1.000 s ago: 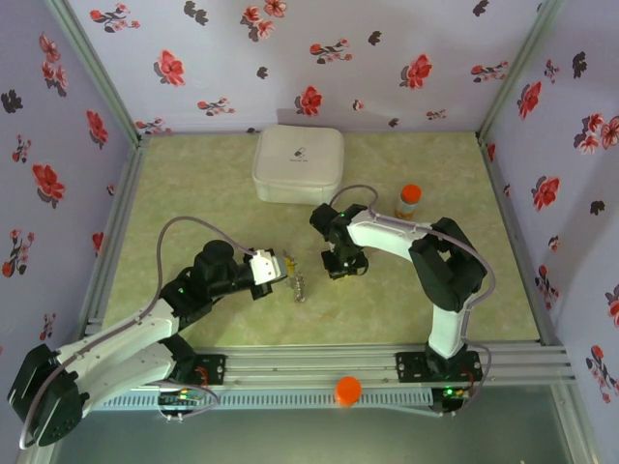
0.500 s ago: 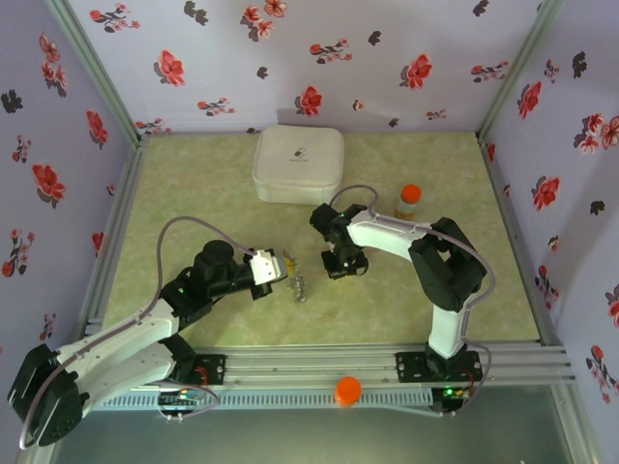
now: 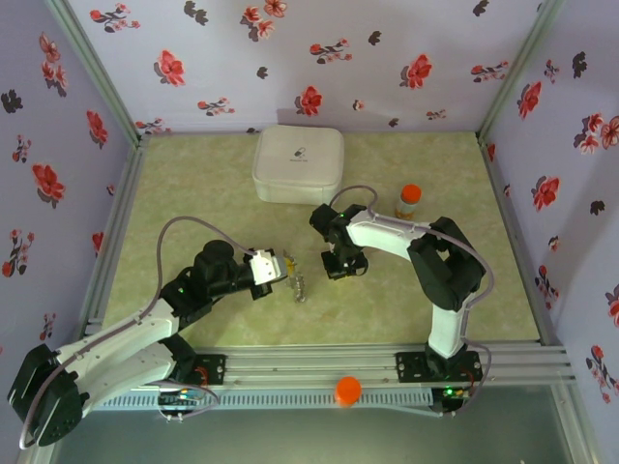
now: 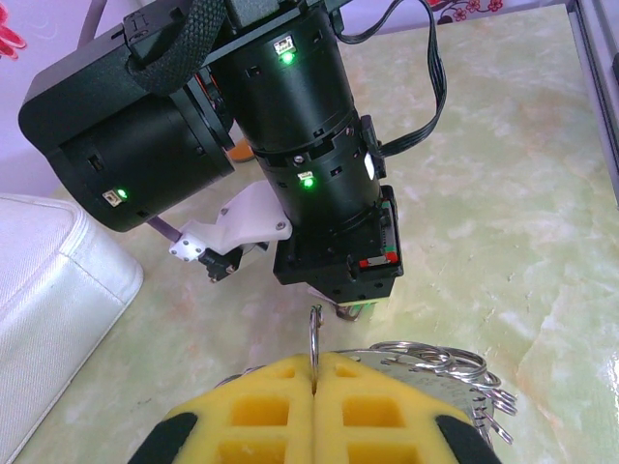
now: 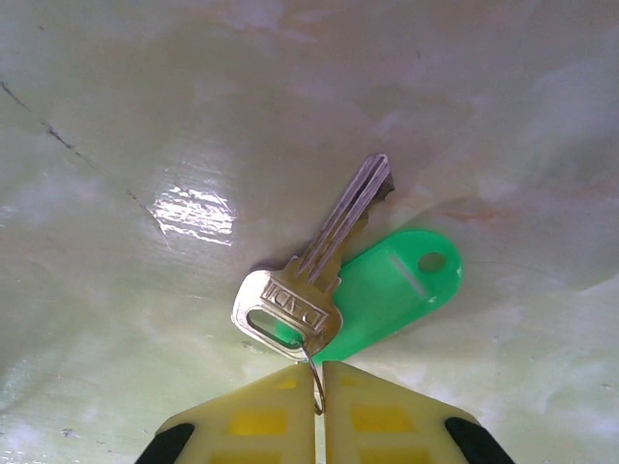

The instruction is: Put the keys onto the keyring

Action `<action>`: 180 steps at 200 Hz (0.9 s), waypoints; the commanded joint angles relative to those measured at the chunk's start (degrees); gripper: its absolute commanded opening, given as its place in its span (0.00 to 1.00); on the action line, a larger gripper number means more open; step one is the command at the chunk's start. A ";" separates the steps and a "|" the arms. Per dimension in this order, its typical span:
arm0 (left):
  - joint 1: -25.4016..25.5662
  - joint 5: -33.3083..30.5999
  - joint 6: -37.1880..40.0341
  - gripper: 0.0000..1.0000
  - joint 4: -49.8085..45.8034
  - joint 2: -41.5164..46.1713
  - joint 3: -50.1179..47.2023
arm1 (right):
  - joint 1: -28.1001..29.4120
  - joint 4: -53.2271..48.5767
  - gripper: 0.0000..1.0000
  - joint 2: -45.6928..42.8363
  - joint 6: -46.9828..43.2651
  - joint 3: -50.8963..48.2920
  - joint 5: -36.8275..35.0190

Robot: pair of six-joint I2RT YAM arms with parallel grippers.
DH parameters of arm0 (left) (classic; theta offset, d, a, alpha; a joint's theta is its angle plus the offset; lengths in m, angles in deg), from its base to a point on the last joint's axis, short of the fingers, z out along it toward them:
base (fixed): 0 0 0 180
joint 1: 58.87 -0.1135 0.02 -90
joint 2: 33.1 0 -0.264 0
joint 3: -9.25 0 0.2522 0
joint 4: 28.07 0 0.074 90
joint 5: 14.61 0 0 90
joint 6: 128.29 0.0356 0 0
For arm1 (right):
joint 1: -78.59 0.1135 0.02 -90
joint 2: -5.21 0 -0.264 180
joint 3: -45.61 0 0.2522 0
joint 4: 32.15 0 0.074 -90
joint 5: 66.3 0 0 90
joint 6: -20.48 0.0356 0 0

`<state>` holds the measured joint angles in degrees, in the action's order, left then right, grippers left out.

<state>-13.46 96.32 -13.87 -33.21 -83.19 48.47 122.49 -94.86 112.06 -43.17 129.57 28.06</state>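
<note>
A silver key (image 5: 295, 295) lies flat on the table on its green tag (image 5: 397, 288). My right gripper (image 5: 317, 375) is shut on the small wire ring threaded through the key's head. My left gripper (image 4: 314, 360) is shut on a thin steel ring (image 4: 312, 333) standing upright between its yellow pads. That ring belongs to the keyring (image 4: 455, 377), a rough-edged loop with several split rings lying just right of the pads. From above, the left gripper (image 3: 279, 267) and right gripper (image 3: 340, 269) are a short way apart, with the keyring (image 3: 300, 286) between them.
A white rounded case (image 3: 297, 162) sits at the back of the table. An orange-capped bottle (image 3: 408, 200) stands behind the right arm. An orange knob (image 3: 347, 390) sits on the front rail. Flowered walls close in three sides.
</note>
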 commanded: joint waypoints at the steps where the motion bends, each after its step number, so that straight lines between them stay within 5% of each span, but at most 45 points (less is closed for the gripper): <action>1: 0.47 -0.39 1.49 0.00 -0.18 0.17 2.14 | 0.48 -0.69 0.07 0.83 -0.16 -0.14 -0.40; 107: 0.47 -0.52 0.01 0.00 -0.05 -0.30 2.22 | 0.42 -0.75 0.00 -12.21 -6.02 0.12 -8.95; 180: 0.38 -1.16 -4.75 0.00 2.87 0.22 1.75 | 0.40 6.67 0.00 -27.65 -20.13 -3.83 -4.65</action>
<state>-13.37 95.91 -16.06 -33.14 -83.51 48.77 122.64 -91.64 88.82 -56.46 127.36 21.57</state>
